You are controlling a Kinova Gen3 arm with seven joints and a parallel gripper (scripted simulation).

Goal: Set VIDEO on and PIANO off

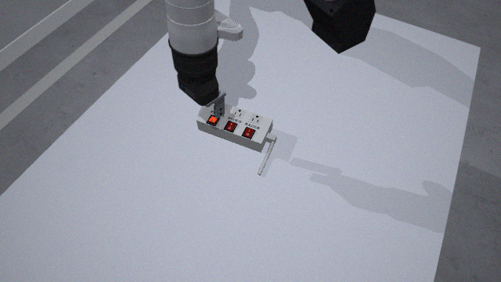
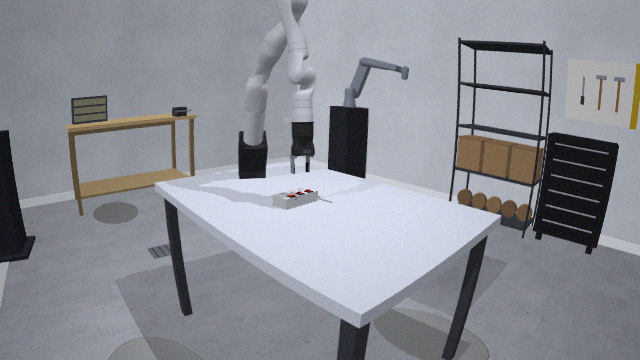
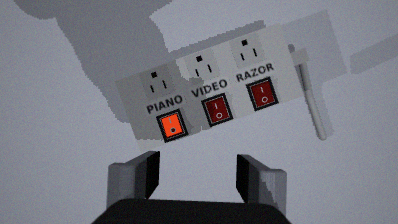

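The power strip (image 1: 234, 128) lies flat and face up on the white table (image 2: 350, 250), toward the far side of the top and near the arm's black base (image 2: 252, 159). Its three rocker switches run in a row along one long edge, each below its own socket and label. The PIANO switch (image 3: 171, 126) at one end glows bright orange, while the VIDEO switch (image 3: 217, 110) in the middle and the RAZOR switch (image 3: 261, 94) at the other end are both dark red. A short white cord stub (image 1: 265, 157) leaves the RAZOR end and lies on the table, bent off toward the near side. The gripper (image 3: 197, 176) hangs over the PIANO end of the strip with its jaws spread wide and nothing between them; in the wrist view the two grey fingers frame bare table just short of the strip's edge, and in the top view one finger overlaps the strip beside the PIANO switch, though whether it touches cannot be told. Nothing lies between the gripper and the switches. Around the table stand a black pedestal with a second small grey arm (image 2: 372, 70), a wooden bench (image 2: 130, 145), a black shelf rack (image 2: 502, 130) with cardboard boxes and a dark drawer cabinet (image 2: 575, 190).
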